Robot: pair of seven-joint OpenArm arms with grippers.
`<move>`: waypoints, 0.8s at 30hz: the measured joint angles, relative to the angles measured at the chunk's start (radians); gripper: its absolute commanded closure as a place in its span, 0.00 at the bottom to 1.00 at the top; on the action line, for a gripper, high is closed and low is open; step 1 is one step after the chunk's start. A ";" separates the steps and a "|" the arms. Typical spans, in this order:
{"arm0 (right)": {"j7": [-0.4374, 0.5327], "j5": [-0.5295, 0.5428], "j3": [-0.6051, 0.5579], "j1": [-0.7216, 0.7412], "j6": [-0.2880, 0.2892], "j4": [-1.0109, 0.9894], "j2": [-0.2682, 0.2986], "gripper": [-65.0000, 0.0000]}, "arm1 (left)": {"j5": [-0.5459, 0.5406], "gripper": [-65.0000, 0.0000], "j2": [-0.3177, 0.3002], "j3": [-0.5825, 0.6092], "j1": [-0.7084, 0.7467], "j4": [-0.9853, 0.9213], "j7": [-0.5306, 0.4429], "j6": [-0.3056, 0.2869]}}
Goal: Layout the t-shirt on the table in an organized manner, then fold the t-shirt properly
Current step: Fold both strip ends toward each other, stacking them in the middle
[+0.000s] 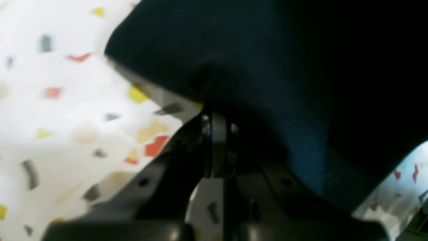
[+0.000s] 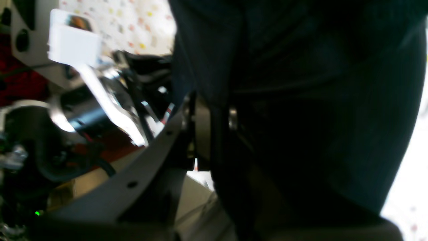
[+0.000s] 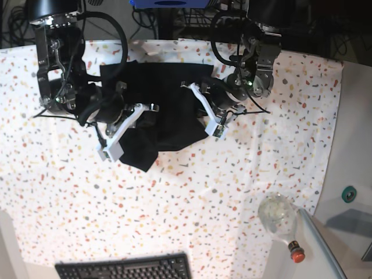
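The black t-shirt (image 3: 165, 119) lies bunched and creased on the far middle of the speckled table (image 3: 232, 192). My left gripper (image 3: 188, 87) is at the shirt's right side, and the left wrist view shows it (image 1: 219, 112) shut on a fold of the dark fabric (image 1: 267, 67), lifted a little off the table (image 1: 50, 117). At the shirt's left side my right gripper (image 3: 152, 108) is shut on the cloth too. In the right wrist view its jaws (image 2: 210, 113) pinch fabric (image 2: 301, 100) that hangs over and fills most of the frame.
A black keyboard (image 3: 125, 268) lies at the near edge. A clear bottle with a red cap (image 3: 280, 220) lies at the near right, by the table's right edge. Cables and the arm bases crowd the far edge.
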 measured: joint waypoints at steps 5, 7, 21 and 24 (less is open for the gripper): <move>0.039 -0.008 0.001 0.032 -0.018 -0.117 0.008 1.00 | 0.001 1.00 -0.023 0.002 -0.017 0.008 0.005 0.002; 0.056 -0.007 0.002 0.029 -0.018 -0.136 0.008 1.00 | 0.002 1.00 -0.040 0.002 -0.014 0.029 0.009 0.000; 0.064 0.005 -0.105 0.013 -0.169 -0.080 0.005 1.00 | 0.003 1.00 -0.055 0.014 -0.012 0.071 0.008 0.001; 0.069 0.010 -0.124 0.024 -0.181 -0.107 0.002 1.00 | 0.003 1.00 -0.055 0.006 -0.011 0.071 0.008 0.001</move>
